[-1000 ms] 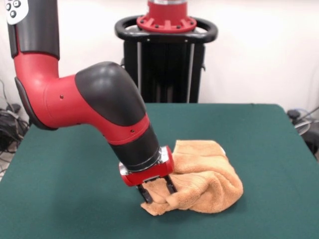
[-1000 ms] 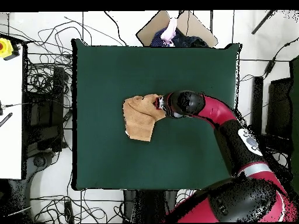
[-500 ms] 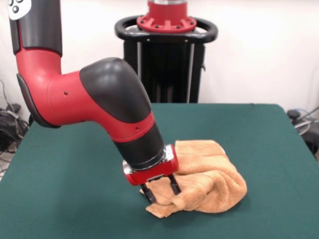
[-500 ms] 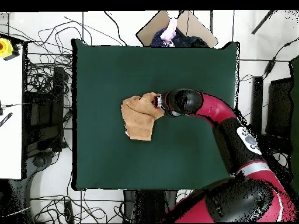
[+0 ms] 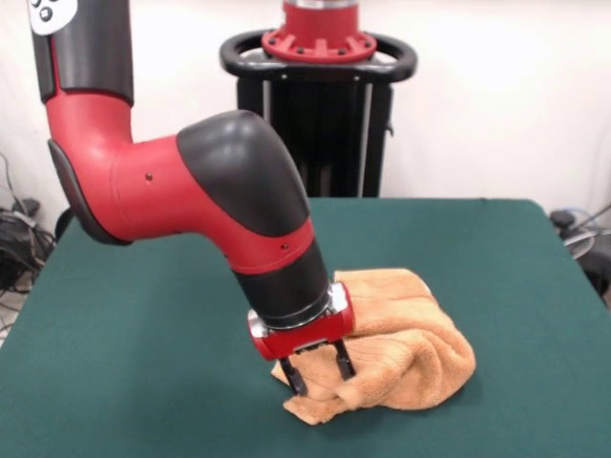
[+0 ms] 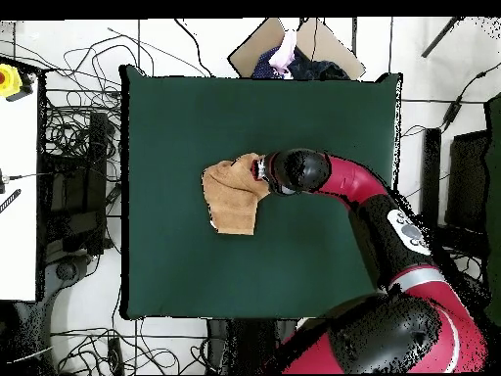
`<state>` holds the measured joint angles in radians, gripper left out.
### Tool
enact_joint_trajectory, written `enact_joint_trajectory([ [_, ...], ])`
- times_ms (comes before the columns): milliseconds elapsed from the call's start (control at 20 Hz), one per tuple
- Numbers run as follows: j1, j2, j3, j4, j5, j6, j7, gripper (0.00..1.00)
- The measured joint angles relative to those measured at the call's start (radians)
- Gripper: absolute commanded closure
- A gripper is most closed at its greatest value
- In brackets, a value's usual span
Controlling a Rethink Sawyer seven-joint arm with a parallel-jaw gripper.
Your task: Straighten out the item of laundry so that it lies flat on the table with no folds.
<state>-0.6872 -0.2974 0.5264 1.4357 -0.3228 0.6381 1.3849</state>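
Now, towel (image 5: 401,343): bunched in folds, lower centre-right of the front view, on the green desk (image 5: 143,382).
End effector (image 5: 320,374): fingers straddle a fold at the heap's lower-left edge; whether they pinch it, cannot tell.
Risk: a thin bite could slip, or dragging could shove the whole heap instead of spreading it.

Legible text, labels, brands, numbers, signs: none. The white button panel (image 5: 52,13) on the arm's upper link, far above the gripper (image 5: 320,378), carries dark round buttons only, with no readable markings. Nothing else bears lettering.
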Motion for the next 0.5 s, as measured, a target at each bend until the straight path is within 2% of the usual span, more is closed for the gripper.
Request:
enact_joint_trajectory([
  [200, 0.025, -0.001, -0.026, 0.001, -0.001, -0.058, 0.0, 0.0],
  [500, 0.052, -0.022, -0.052, 0.006, -0.001, -0.068, 0.0, 0.0],
])
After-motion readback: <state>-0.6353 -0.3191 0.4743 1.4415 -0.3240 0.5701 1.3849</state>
